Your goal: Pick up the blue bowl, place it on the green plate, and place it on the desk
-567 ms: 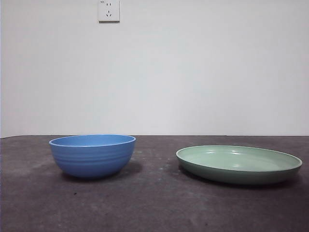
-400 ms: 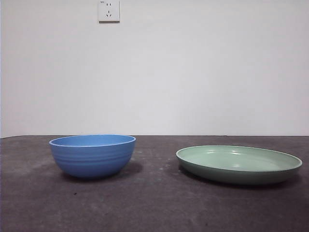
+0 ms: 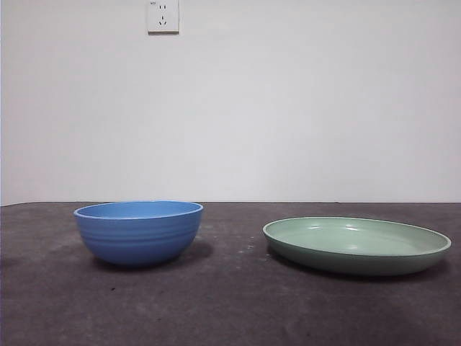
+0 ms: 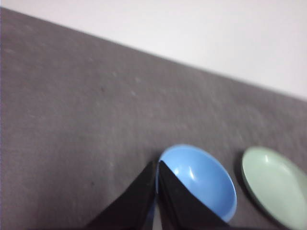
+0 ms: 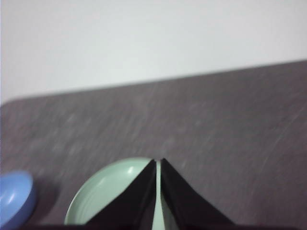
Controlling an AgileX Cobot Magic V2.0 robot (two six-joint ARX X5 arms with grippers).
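White wall (image 3: 288, 108) with socket (image 3: 163, 16)

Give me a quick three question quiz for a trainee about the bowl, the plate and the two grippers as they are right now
1. True or false: the bowl sits on the plate.
2. Multiple choice: in the left wrist view, the left gripper shows closest to A) the bowl, B) the plate, C) the wall socket.
3. Fill in: the right gripper is seen over the ____, and its jaws are ____.

Key:
1. False. Both stand apart on the desk.
2. A. Its shut jaws point at the bowl's rim, without gripping it.
3. Plate; shut.
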